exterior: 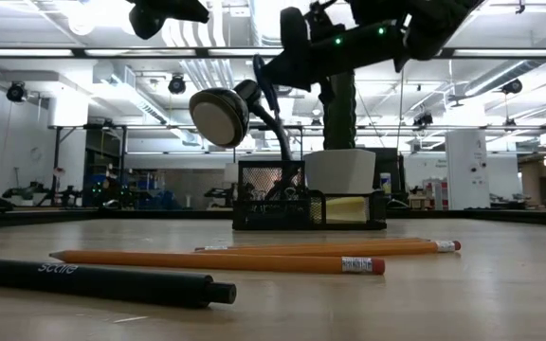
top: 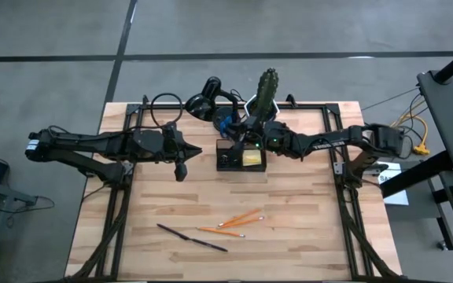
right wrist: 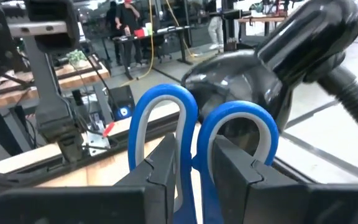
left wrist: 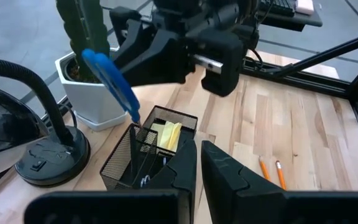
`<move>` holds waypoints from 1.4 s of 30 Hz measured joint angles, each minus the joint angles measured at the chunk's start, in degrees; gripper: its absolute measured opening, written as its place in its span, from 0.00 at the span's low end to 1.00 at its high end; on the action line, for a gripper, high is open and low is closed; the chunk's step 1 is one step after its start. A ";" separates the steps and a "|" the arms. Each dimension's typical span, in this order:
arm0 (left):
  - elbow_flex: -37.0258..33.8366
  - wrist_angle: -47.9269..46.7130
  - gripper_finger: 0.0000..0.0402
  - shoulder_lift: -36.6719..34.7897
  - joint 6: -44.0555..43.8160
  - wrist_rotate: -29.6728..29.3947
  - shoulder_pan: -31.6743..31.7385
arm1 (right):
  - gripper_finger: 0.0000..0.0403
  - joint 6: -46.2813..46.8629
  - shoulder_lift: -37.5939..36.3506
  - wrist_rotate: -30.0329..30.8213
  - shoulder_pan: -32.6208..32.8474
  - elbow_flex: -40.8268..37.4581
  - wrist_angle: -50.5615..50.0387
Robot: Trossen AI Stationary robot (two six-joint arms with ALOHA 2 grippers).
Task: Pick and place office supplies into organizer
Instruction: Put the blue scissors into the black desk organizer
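Observation:
The blue-handled scissors [left wrist: 112, 76] hang handle-up over the black mesh organizer [top: 230, 157], with my right gripper [right wrist: 194, 168] shut on them. Their blade tip [left wrist: 136, 119] stands at the rim of the compartment beside the one holding the yellow sticky-note pad [left wrist: 168, 135]. Whether the tip touches the mesh, I cannot tell. Three orange pencils [top: 239, 222] and a dark pen [top: 192, 237] lie flat on the near part of the table. My left gripper [top: 181, 171] hovers shut and empty to the left of the organizer. My right gripper pinches the scissors' handle [right wrist: 194, 186] between its two fingers, where the two blue loops meet. One finger [right wrist: 160, 171] lies against each loop. The fingers come about level from the table's right side. The scissors are lifted clear, handle up and blades slanting down toward the organizer.
A black desk lamp [top: 204, 103] stands at the far edge, left of the organizer. The white pot with the tall cactus [top: 267, 91] stands just behind the organizer. Open wooden tabletop [top: 305, 212] lies on the near side.

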 joint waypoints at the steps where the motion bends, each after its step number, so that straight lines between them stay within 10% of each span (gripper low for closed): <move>1: 0.00 -0.04 0.02 0.00 0.00 0.00 0.00 | 0.16 0.27 0.49 0.00 -0.10 0.00 0.42; 42: 0.00 0.13 0.02 0.00 -0.17 0.00 -0.01 | 0.16 4.86 4.99 0.70 -1.27 -8.33 12.53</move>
